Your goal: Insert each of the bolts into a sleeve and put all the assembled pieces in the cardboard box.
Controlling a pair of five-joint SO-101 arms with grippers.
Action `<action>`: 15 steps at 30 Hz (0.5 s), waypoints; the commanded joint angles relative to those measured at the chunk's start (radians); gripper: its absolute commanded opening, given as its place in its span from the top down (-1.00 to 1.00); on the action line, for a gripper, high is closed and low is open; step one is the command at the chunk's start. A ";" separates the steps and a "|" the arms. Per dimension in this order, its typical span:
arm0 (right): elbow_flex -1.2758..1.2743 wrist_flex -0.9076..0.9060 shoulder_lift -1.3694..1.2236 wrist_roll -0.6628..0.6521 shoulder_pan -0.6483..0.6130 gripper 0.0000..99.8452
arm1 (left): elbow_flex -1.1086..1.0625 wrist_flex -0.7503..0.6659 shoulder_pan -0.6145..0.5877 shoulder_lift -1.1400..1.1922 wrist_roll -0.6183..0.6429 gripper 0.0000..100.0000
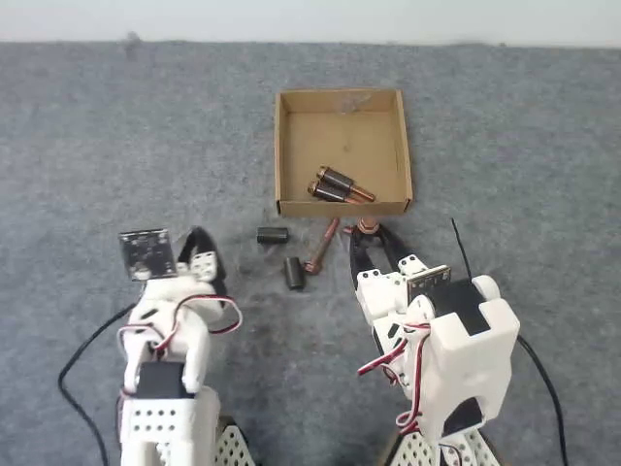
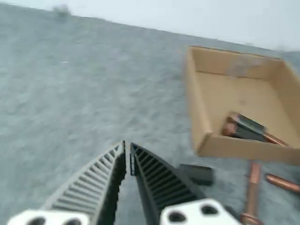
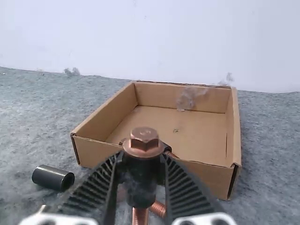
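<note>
The right gripper [image 3: 141, 161] is grasping a sleeved bolt [image 3: 143, 140] upright beside the cardboard box [image 3: 91, 151]; the left gripper [image 2: 127, 152] is sitting clenched, empty

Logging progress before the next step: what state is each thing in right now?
Cardboard box: open, two assembled pieces inside.
Loose bolt: lying on carpet, unsleeved.
Sleeves: both lying on carpet, empty.
Right gripper: jaws shut on held bolt, head up.
Left gripper: jaws shut, empty.
</note>
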State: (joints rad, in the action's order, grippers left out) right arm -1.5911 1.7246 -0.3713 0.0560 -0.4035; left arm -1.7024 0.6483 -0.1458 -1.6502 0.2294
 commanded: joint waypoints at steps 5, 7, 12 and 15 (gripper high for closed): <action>-0.008 0.022 0.054 -0.014 0.061 0.99 | 0.015 0.307 -0.132 -0.161 -0.008 0.97; 0.011 0.022 0.054 -0.014 0.077 0.99 | 0.016 0.319 -0.152 -0.166 -0.032 0.97; 0.058 0.022 0.054 -0.014 0.154 0.99 | 0.018 0.391 -0.157 -0.166 -0.147 0.97; 0.107 0.022 0.054 -0.014 0.180 0.99 | 0.018 0.393 -0.157 -0.166 -0.166 0.97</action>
State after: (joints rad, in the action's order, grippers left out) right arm -1.5482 1.7246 -0.3713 0.0560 -0.2547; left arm -1.7024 1.0365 -0.2977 -1.7944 0.0944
